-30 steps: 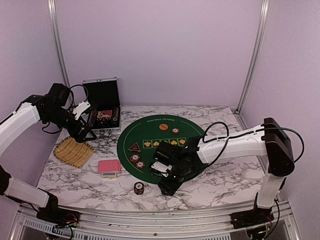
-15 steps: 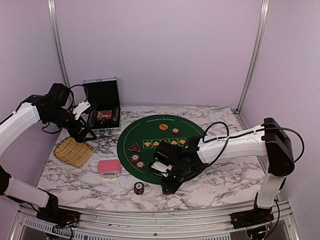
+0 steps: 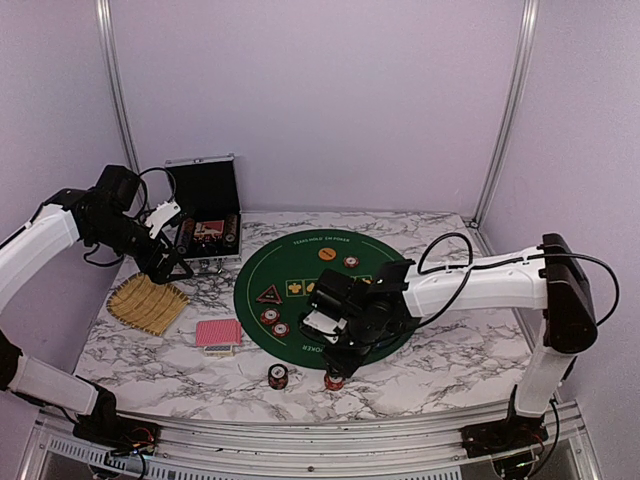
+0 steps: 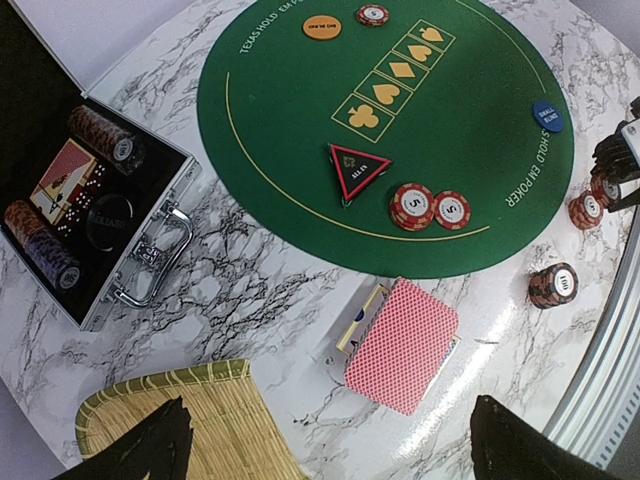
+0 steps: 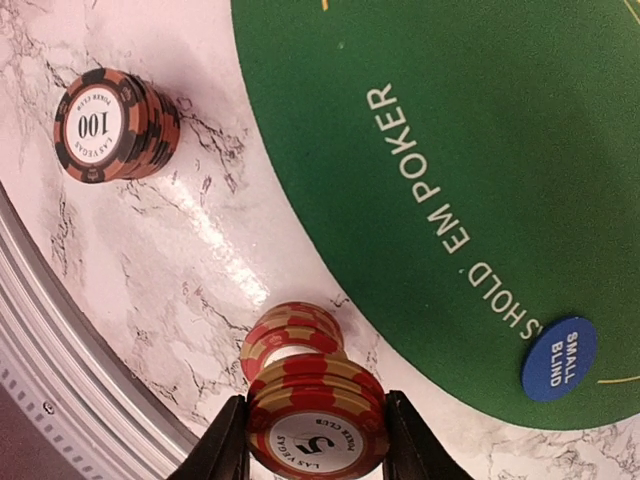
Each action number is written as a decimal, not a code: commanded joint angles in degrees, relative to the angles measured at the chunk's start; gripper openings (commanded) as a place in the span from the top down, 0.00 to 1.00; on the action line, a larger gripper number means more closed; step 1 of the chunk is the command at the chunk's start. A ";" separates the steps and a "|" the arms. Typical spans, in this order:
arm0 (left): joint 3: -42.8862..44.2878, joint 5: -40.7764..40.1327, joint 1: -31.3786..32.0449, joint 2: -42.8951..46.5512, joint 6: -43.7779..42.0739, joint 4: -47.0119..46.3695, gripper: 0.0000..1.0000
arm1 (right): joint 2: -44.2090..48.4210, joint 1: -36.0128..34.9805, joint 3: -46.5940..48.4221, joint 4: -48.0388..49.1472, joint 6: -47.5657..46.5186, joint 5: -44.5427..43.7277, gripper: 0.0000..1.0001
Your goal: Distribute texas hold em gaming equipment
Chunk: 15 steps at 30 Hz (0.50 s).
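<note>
While the left arm hangs over the left side of the white marbled table [image 3: 460,350], the left gripper [image 4: 328,425] is spread wide, nothing between its fingers [image 4: 140,450]. Below it lies the yellow woven straw tray [image 3: 148,302], and just behind that the silver metal case [image 3: 205,225] stands with its lid up (rows of chips lie in its black lining). Moving right, the pack of red-backed playing cards [image 4: 402,345] rests on the marble between the tray and the round green felt mat [image 3: 300,268], just off the mat's edge. On the felt, the dark triangular marker [image 4: 358,168] sits left of centre, with two red poker chips [image 4: 412,206] touching side by side nearer the arms. At the far side, the orange disc [image 4: 322,27] and one more red chip [image 4: 373,14] lie close together. Off the mat's near edge, the dark-and-red stack of chips marked 100 [image 5: 105,125] stands on the marble. Right of it, the right gripper [image 5: 318,445] is clamped on a red-and-cream stack of chips marked 5 [image 5: 318,415], over the marble just beside the felt's rim. And the blue disc [image 5: 557,358] lies on the felt near that edge.
</note>
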<state>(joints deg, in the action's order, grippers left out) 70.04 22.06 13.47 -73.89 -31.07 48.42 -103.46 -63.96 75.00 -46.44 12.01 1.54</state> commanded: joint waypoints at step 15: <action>1.99 1.12 0.23 0.37 -0.26 2.10 0.01 | 5.76 20.74 -8.69 4.65 2.39 -6.22 0.91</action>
<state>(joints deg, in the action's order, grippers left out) 70.54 22.06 13.47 -73.89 -31.07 48.56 -98.85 -45.43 67.79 -44.66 13.54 -3.55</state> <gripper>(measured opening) 0.989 0.389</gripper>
